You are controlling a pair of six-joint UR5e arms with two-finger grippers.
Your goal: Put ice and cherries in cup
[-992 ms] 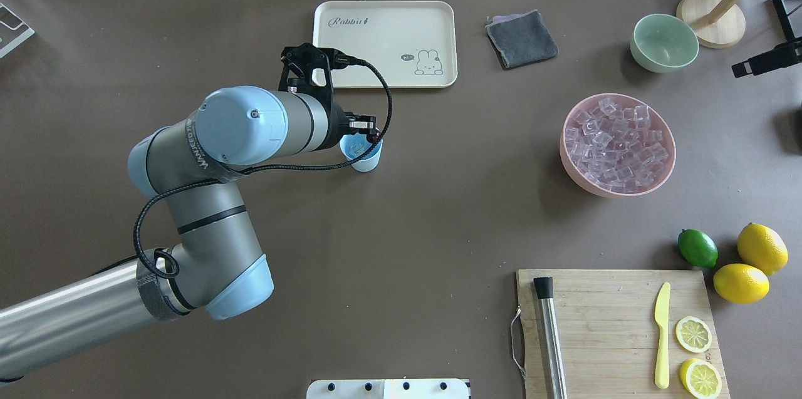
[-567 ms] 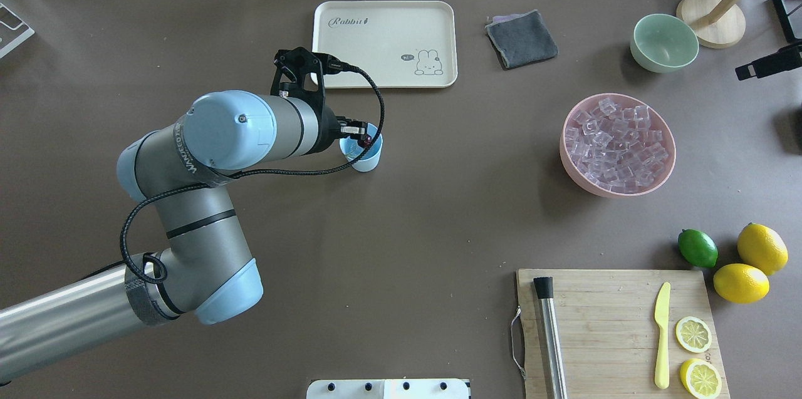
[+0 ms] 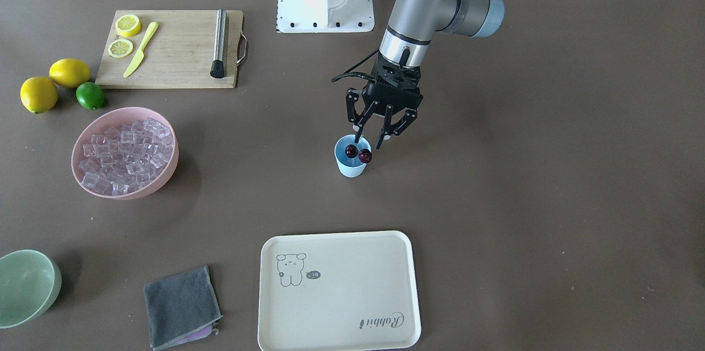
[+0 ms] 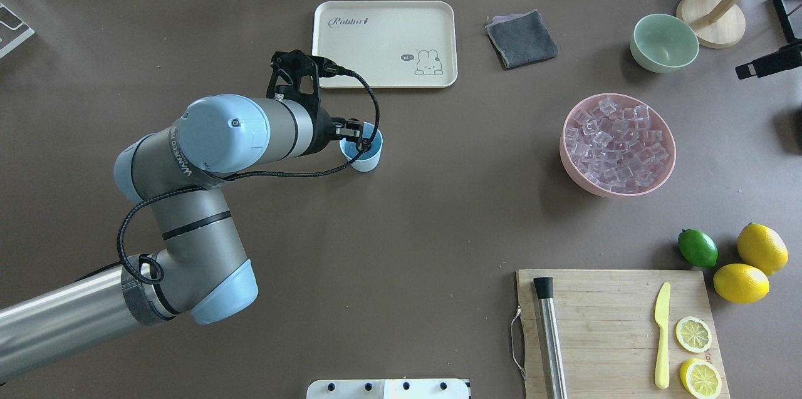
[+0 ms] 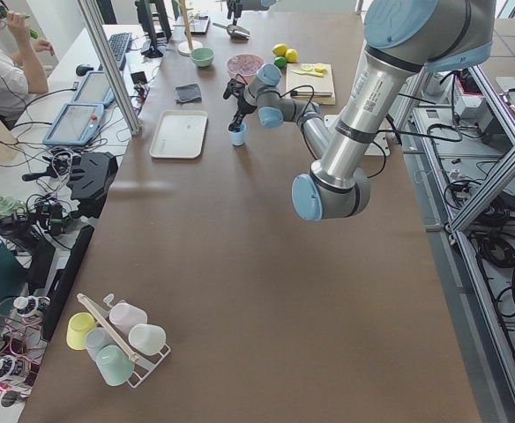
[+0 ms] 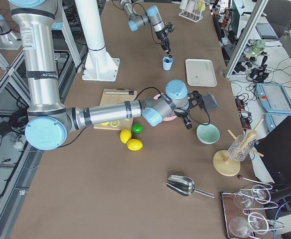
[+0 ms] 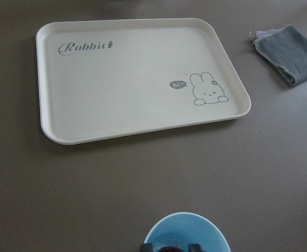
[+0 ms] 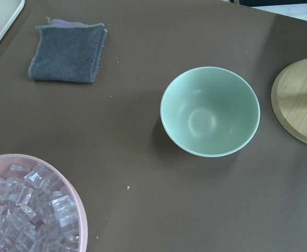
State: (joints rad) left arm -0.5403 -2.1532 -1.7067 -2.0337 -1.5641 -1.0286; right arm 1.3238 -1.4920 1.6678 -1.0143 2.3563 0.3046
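The left gripper [image 3: 372, 140] is being held just above the cup [image 3: 348, 168], pointing down. A clear gap is being shown between its 2 fingers [image 7: 151, 245], so it is being read as open. The cherries [image 3: 351, 150], 2 glossy dark red fruits, are being seen in the mouth of the cup, 1 of them against the rim, directly beneath the fingertips. Thin stems are rising toward the gripper, and it cannot be told whether they are being touched by a finger. In the overhead view, the cup is standing upright on the counter [image 3: 495, 202] at about 6 o'clock from the cream tray [image 4: 385, 42]. The ice [image 3: 124, 155] is being kept in the pink bowl [image 3: 165, 177], well apart from the cup at 3 o'clock. The right gripper [image 6: 188, 119] is being held near the pink bowl and a pale green bowl [image 8: 210, 113]. It cannot be told whether that gripper is open or closed.
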